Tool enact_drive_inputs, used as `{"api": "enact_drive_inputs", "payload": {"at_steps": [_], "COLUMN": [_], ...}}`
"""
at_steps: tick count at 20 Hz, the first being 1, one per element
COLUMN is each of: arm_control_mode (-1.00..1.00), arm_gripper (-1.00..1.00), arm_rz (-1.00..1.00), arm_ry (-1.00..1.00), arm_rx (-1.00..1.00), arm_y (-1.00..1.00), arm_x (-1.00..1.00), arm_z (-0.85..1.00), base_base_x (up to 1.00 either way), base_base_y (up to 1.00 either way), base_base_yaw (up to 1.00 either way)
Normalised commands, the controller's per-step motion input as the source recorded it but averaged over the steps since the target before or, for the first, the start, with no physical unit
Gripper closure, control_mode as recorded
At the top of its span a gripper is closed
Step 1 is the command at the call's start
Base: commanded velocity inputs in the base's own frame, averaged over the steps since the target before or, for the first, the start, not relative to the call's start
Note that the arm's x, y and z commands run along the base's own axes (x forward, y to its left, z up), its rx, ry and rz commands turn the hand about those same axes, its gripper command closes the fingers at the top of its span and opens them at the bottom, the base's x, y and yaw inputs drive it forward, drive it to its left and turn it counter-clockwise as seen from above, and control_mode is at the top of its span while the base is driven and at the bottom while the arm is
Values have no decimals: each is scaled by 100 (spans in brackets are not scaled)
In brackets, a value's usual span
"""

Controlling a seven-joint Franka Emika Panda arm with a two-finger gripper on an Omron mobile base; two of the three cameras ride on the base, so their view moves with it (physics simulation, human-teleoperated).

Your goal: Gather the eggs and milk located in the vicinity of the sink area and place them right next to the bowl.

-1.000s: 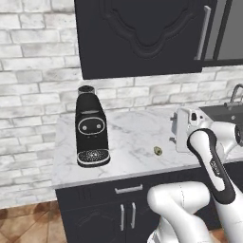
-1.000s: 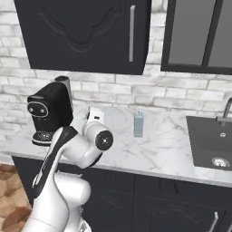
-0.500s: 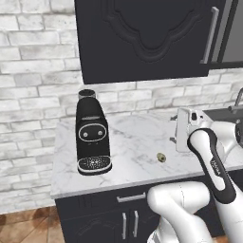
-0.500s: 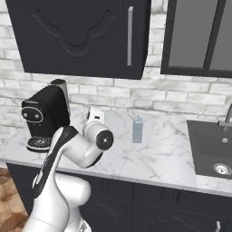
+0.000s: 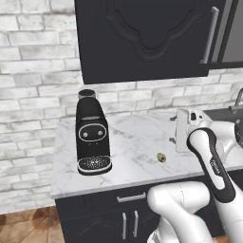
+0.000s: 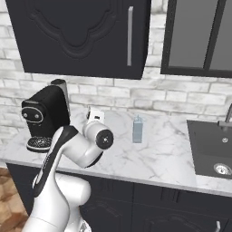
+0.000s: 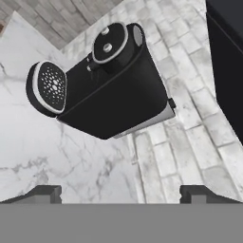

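The milk [image 6: 137, 130], a small pale blue carton, stands upright on the marble counter [image 6: 158, 158] between the coffee machine and the sink [image 6: 210, 149]. The sink's corner [image 5: 224, 114] also shows at the right edge of the left base view. My gripper [image 7: 121, 194] is open and empty, its two fingertips [image 7: 45, 193] spread wide. It hangs above the counter and looks at the coffee machine. The white hand [image 5: 186, 129] is left of the milk. A small olive-tan round thing [image 5: 162, 157] lies on the counter below the hand; I cannot tell whether it is an egg. The bowl is out of view.
A black coffee machine [image 5: 92, 135] stands at the counter's left end, against the brick wall. Dark upper cabinets [image 6: 77, 36] hang overhead. A slim faucet [image 6: 228, 115] rises behind the sink. Dark drawers [image 5: 123, 218] run below the counter edge.
The whole scene has shifted slightly, so the base has moved a little. The arm holds the same pose and the gripper stays open.
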Motion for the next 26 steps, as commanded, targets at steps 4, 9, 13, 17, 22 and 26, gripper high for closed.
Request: {"api": "enact_drive_inputs", "payload": {"at_steps": [4,9,13,17,22,26], "arm_control_mode": [-100,-100,-100,-100,-100,-100], "arm_gripper": [-100,-100,-100,-100,-100,-100], "arm_rz": [0,-10,-23,-30,-33,-30], "arm_ry": [8,18,25,27,29,29], "arm_rx": [0,1,11,17,21,21], "arm_y": [0,0,-3,-13,-22,-23], "arm_x": [0,8,19,21,21,12], "arm_z": [0,0,0,0,0,-12], "base_base_x": [0,0,0,0,0,0], "base_base_y": [0,0,0,0,0,0], "base_base_yaw": [0,0,0,0,0,0]}}
